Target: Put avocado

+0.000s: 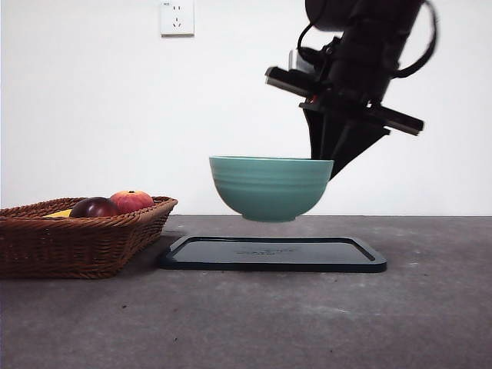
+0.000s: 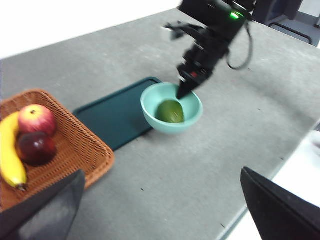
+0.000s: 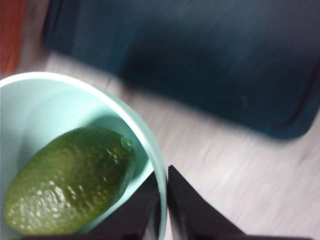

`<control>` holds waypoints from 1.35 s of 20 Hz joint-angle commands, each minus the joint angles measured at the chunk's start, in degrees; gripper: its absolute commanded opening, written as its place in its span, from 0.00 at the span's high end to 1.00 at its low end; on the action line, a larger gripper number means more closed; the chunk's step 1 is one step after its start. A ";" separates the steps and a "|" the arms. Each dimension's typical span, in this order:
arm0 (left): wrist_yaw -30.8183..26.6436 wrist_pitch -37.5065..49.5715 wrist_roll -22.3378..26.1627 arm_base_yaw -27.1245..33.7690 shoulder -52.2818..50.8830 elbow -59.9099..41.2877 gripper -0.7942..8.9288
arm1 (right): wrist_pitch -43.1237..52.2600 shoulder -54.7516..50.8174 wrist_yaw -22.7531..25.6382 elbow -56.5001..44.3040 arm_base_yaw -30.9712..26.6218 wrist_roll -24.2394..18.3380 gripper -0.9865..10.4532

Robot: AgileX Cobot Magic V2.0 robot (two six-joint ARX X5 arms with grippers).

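The olive-green avocado lies inside a teal bowl; the right wrist view shows it close up, and the bowl's wall hides it in the front view. My right gripper is shut on the bowl's right rim, one jaw inside and one outside, and holds the bowl in the air above the dark tray. The left wrist view shows this gripper at the bowl's rim. My left gripper is open and empty, high above the table's near side.
A wicker basket stands left of the tray, holding a red-orange fruit, a dark red-purple fruit and a banana. The tray lies flat on the grey table. A wall socket is behind.
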 commanded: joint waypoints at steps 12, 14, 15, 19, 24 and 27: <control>-0.33 2.36 0.79 -0.59 0.15 0.46 0.40 | -9.09 32.70 0.76 35.41 -5.77 -3.32 0.91; -0.33 2.34 0.79 -0.59 0.15 0.46 0.40 | -9.29 32.94 1.42 35.41 -5.40 -3.58 0.90; -0.33 2.34 0.79 -0.59 0.15 0.46 0.40 | -9.25 32.94 1.51 35.43 -5.16 -3.72 0.89; -0.33 2.36 0.79 -0.59 0.15 0.46 0.40 | -11.65 32.11 2.91 37.66 -5.51 -3.67 0.63; -0.33 2.40 0.79 -0.59 0.15 0.46 0.40 | -21.77 24.68 10.95 44.89 -5.60 -6.45 0.40; -0.33 2.40 0.79 -0.59 0.15 0.46 0.40 | -30.21 18.29 17.40 43.50 -3.43 -10.10 0.40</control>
